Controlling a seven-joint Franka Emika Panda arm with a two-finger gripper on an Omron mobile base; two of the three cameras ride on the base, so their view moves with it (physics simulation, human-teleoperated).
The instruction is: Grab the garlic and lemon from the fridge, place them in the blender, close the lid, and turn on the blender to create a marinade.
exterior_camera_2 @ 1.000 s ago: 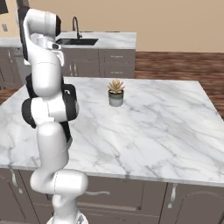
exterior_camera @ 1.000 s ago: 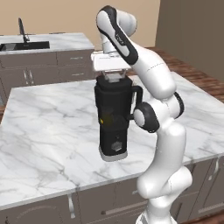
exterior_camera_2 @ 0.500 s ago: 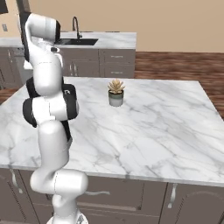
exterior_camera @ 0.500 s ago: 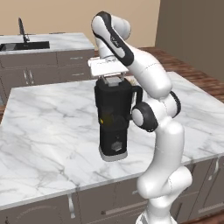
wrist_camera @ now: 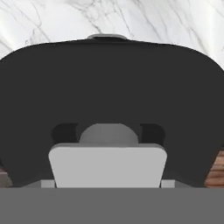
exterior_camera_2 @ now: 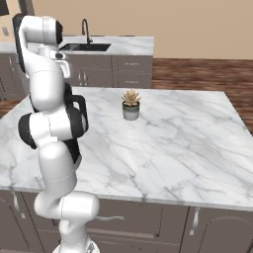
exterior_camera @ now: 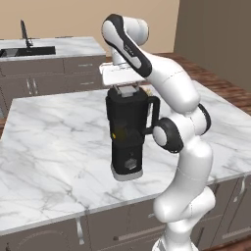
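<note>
Tall glossy black blender (exterior_camera: 127, 135) with side handle and grey-rimmed base stands upright on the white veined marble bench (exterior_camera: 54, 142). End effector (exterior_camera: 126, 91) sits at the black rounded-square lid (wrist_camera: 109, 100) atop the jar, jaws spread wide; whether it grips the lid, I cannot tell.

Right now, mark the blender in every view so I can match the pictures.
Left base view: the blender stands at centre on the marble counter, under the arm's hand.
Right base view: mostly hidden behind the arm at left; what looks like its dark handle peeks out.
Hand view: its black top spans the frame.
Shared landmark: the marble counter.
</note>
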